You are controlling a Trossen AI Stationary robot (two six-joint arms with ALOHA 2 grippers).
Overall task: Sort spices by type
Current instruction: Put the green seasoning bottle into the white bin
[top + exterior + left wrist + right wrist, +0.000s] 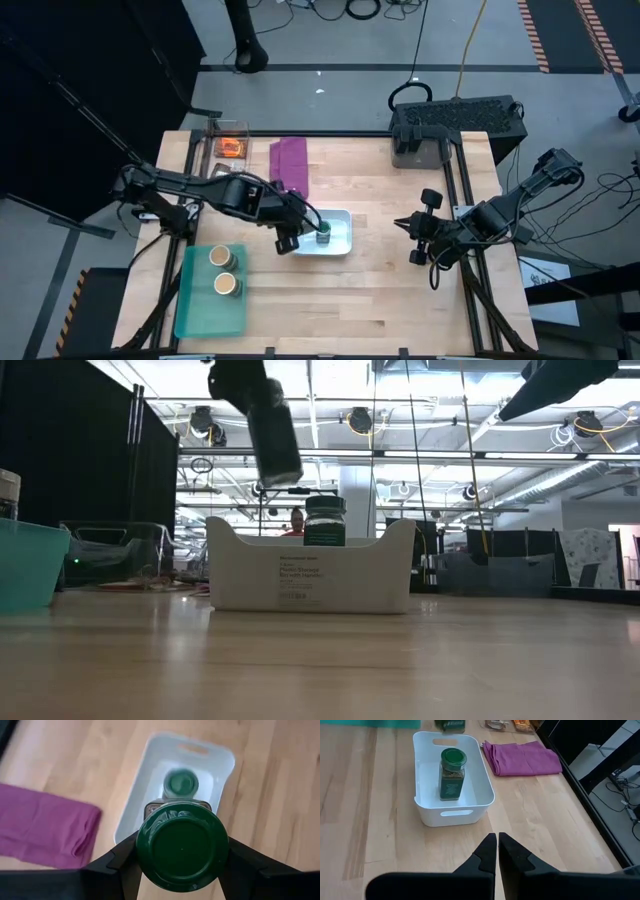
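Observation:
A white bin point(338, 240) stands mid-table with one green-lidded spice jar point(452, 774) upright inside it. My left gripper point(288, 240) hovers over the bin's left end, shut on a second green-lidded jar point(182, 851). That jar shows tilted and high above the bin in the low view point(272, 430). Two tan-lidded jars point(222, 257) point(227, 284) stand upright in a teal tray point(200, 310) at the near left. My right gripper point(497, 845) waits shut above the table, right of the bin, touching nothing. My left gripper pinches the jar between its two fingers point(120, 862), one on each opposite side, at or just under the green lid point(150, 870); the lid hides the exact place. The fingers slant down from above. The jar hangs clear of bin and table, tilted, lid toward the wrist.
A folded purple cloth point(290, 165) lies beyond the bin. A clear container point(228, 148) with an orange packet sits at the far left. A black box point(455, 125) stands at the far right edge. Bare wood lies near the front edge.

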